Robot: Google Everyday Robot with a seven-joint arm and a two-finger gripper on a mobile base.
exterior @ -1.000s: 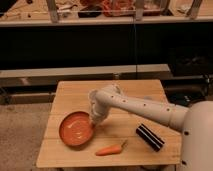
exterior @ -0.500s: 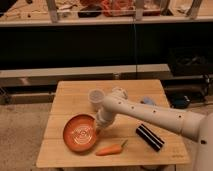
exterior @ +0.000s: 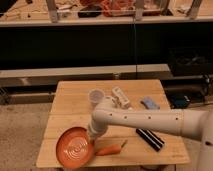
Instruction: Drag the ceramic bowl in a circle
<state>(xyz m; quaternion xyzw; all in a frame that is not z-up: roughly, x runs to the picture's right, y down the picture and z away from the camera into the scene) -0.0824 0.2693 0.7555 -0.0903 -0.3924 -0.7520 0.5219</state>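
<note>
The ceramic bowl (exterior: 74,147) is wide, shallow and orange-red with pale rings inside. It sits at the front left of the wooden table (exterior: 70,95), close to the front edge. My gripper (exterior: 92,140) is at the end of the white arm (exterior: 145,121) that reaches in from the right. It is down at the bowl's right rim, touching it or just inside it.
An orange carrot (exterior: 111,149) lies just right of the bowl. A black bar-shaped object (exterior: 150,139) lies at the front right. A translucent plastic cup (exterior: 96,96), a white object (exterior: 120,96) and a blue object (exterior: 148,103) stand further back.
The bowl has moved forward and to the left, toward the table's front left corner. The gripper and arm have moved with it.
</note>
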